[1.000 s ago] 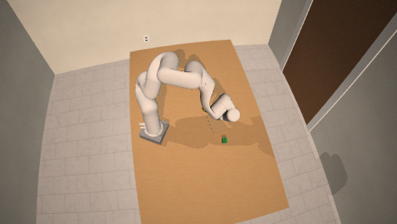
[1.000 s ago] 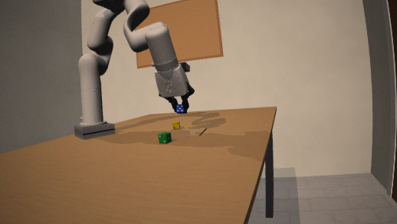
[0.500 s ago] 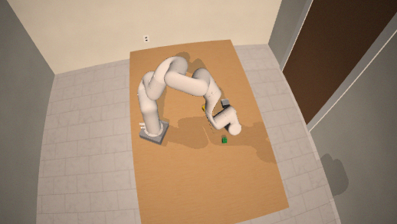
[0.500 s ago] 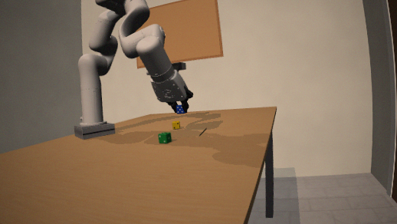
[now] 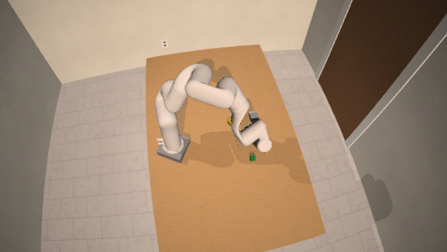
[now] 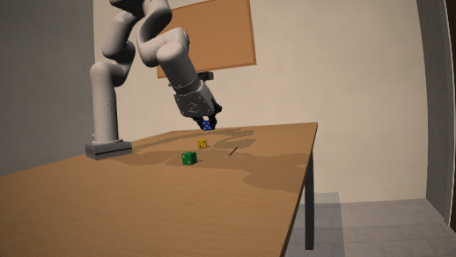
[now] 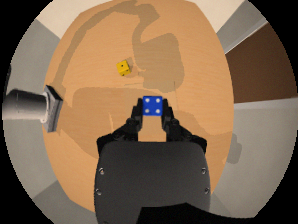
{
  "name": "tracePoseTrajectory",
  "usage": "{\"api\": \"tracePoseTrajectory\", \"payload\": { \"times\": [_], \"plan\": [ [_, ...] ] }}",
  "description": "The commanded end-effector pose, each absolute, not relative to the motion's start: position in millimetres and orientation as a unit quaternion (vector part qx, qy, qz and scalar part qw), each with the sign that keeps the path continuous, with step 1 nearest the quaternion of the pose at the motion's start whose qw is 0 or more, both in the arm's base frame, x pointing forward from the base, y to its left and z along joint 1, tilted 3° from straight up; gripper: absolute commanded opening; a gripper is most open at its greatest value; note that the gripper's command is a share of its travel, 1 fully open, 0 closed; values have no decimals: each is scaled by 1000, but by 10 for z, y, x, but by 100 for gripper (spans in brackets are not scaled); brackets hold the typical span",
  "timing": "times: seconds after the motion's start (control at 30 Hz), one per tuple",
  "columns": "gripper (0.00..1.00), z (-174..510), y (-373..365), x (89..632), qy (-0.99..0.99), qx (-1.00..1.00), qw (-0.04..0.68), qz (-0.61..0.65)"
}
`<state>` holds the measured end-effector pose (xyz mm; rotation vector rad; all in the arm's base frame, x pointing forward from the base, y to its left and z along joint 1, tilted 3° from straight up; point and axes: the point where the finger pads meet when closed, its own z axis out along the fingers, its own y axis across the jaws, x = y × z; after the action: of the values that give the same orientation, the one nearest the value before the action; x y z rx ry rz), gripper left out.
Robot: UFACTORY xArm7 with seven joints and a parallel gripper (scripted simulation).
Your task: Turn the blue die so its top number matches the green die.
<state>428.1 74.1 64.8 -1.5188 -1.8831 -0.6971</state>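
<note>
While the dark two-fingered gripper [image 6: 207,121] grips the small blue die [image 6: 207,125] aloft, tilted, reorienting is underway; next, lowering it flat, far of the small green die [image 6: 189,157].

Dice [image 6: 189,157] apart on table [image 6: 132,207]

The white seven-joint arm [image 6: 169,53] is arched high above its base, its wrist tilted forward and down. The black two-finger gripper [image 6: 207,122] is held aloft, closed on the small blue die [image 7: 153,106].
</note>
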Motion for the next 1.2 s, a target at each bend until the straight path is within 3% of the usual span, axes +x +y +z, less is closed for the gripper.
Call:
{"api": "tracePoseTrajectory", "payload": {
  "times": [0.0,1.17],
  "plan": [
    [27,655,737,4293,-712,-574,305,-265],
    [27,249,758,4300,-712,-574,305,-265]
  ]
}}
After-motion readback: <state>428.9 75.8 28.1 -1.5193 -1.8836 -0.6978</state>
